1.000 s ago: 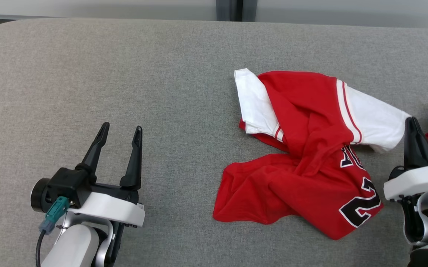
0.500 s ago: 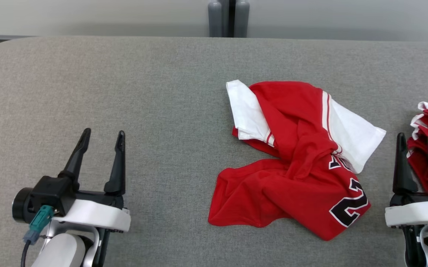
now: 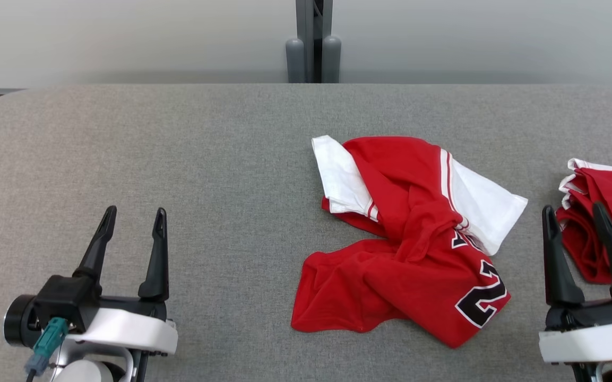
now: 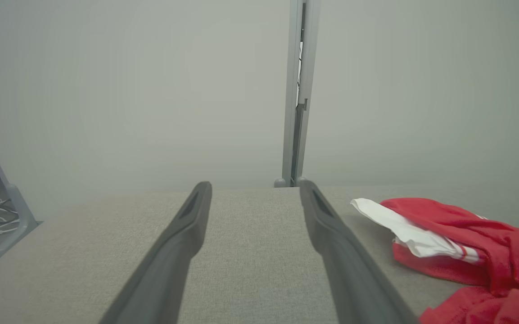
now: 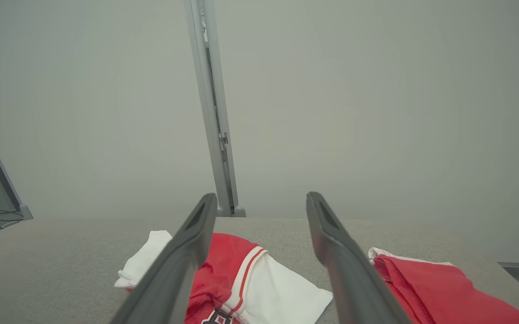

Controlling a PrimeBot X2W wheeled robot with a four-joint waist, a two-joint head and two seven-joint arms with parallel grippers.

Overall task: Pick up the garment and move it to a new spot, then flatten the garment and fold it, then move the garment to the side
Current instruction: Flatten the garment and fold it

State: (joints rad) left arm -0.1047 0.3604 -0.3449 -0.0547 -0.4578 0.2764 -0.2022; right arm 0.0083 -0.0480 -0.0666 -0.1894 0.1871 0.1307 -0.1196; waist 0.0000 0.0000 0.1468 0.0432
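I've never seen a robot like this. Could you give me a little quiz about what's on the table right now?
1. True or false: the garment lies neatly folded on the table.
2. Which is nearer the garment? A: the left gripper. B: the right gripper.
3. Fill in: both grippers are ____ (open or shut).
Key: 1 false, it is crumpled; 2 B; 3 open.

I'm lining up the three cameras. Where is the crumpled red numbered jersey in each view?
Head view: the garment lies right of centre.
Left wrist view: the garment sits at the lower right.
Right wrist view: the garment sits at the bottom, left of centre.
Shared landmark: the grey post upright at the back.
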